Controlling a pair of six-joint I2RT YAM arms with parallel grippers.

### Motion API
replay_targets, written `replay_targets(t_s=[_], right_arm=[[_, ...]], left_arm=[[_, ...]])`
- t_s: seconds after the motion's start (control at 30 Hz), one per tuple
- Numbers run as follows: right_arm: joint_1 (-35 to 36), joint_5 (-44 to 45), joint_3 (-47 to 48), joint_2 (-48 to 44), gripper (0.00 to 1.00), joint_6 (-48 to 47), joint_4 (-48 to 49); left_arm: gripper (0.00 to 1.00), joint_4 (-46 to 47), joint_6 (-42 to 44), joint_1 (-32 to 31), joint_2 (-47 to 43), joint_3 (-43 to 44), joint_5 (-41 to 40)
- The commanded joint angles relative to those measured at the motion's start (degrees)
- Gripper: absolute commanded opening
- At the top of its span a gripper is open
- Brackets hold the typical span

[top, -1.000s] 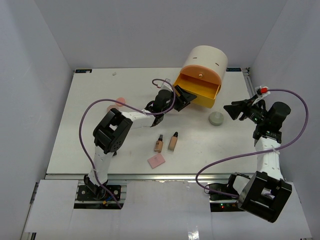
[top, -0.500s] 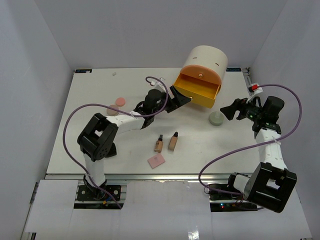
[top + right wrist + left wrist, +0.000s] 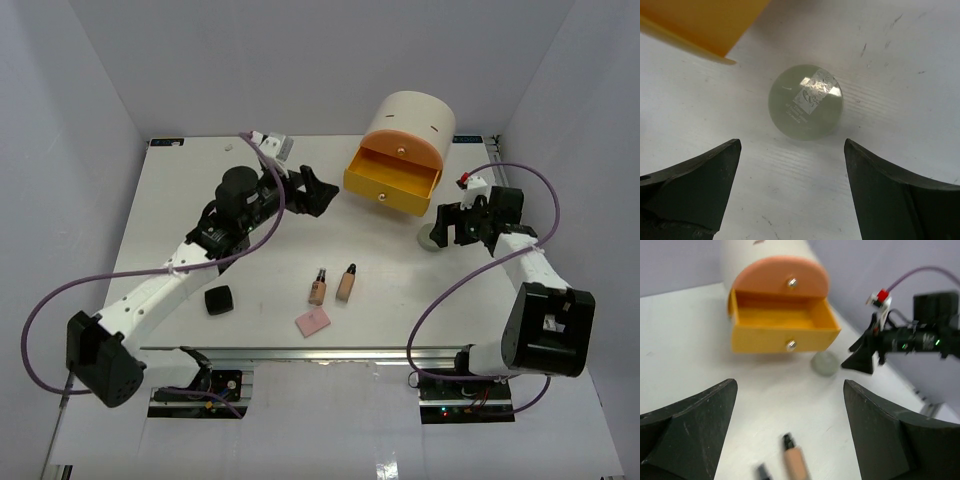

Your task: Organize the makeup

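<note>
My left gripper (image 3: 320,192) is open and empty, held above the table left of the open yellow drawer (image 3: 392,185); its own view (image 3: 790,385) looks at that drawer (image 3: 782,330). My right gripper (image 3: 445,226) is open, its jaws either side of and just short of the pale green round jar (image 3: 427,238), which stands on the table (image 3: 806,101). Two beige black-capped bottles (image 3: 317,288) (image 3: 347,283) lie side by side mid-table. A flat pink square (image 3: 313,322) lies in front of them. A black square compact (image 3: 219,299) lies at front left.
The big cream cylinder (image 3: 408,122) stands at the back right, its yellow drawer pulled out and empty inside. The drawer's corner (image 3: 705,25) is close to the green jar. A purple cable loops from each arm. Walls close the table on three sides.
</note>
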Motion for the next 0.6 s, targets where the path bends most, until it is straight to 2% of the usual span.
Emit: replay_targets(t_s=[0.0,0.1,0.23,0.57], right_arm=[[1.91,8.74,3.66,5.87,0.9,7.44,-1.14],[4.26,11.08,3.81,7.87,0.9,10.46,0.0],[7.3,15.4,4.57,10.09,0.9,12.89,1.57],[10.12,25.17,5.37,13.18,0.9,17.68,5.57]], left_arm=[[0.98,-6.45,13.06,0.06,-8.89,-10.18,-10.45],[0.98,-3.12,14.12,-0.02,-16.28,-17.34,-12.37],[0.98,-1.45,14.4,-0.02,-20.44,-19.3,-13.95],[0.98,-1.68,13.98,-0.02,-20.86,-19.01,-12.8]])
